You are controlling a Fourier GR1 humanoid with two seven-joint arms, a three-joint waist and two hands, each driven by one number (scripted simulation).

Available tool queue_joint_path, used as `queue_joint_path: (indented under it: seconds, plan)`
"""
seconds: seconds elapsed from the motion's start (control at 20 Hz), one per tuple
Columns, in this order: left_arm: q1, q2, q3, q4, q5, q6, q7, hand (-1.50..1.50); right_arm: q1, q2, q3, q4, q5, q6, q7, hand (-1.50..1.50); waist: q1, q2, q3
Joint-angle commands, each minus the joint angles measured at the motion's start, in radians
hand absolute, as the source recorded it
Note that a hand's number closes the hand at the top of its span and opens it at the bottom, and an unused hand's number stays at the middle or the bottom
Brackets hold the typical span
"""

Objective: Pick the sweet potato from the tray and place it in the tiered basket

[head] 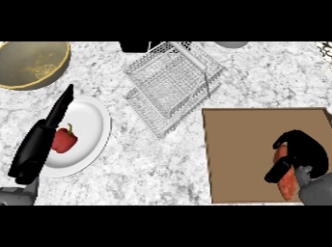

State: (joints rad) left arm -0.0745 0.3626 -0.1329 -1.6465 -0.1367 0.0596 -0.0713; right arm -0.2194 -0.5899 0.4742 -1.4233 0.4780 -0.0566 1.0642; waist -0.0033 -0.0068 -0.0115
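Resting at the left, the left hand [42,137] lies straight-fingered over the white plate [90,126]. Far of centre sits the wire tiered basket [170,79]. On the brown tray [254,144] at the right, the right hand [300,153] curls round the orange sweet potato [288,185], its long axis running near-to-far; the basket lies up-left.

Speckled stone-look counter [269,87], see-through wire-mesh basket [172,82], matt brown wood-like tray [247,154], glossy white plate [90,130], dull brassy bowl [28,64].
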Motion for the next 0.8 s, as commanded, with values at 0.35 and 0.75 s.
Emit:
queue_joint_path:
  seconds: [0.35,0.75]
  plan:
    - [0.007,-0.038,0.004,-0.049,-0.048,-0.001,0.066,0.0,0.207,-0.006,-0.003,-0.294,0.269,-0.062,0.184,1.5,-0.021,0.0,0.01]
    - [0.052,-0.037,0.023,-0.043,-0.06,0.015,0.02,0.0,0.493,-0.039,-0.024,-0.673,0.533,-0.075,0.269,1.5,-0.044,-0.006,0.008]
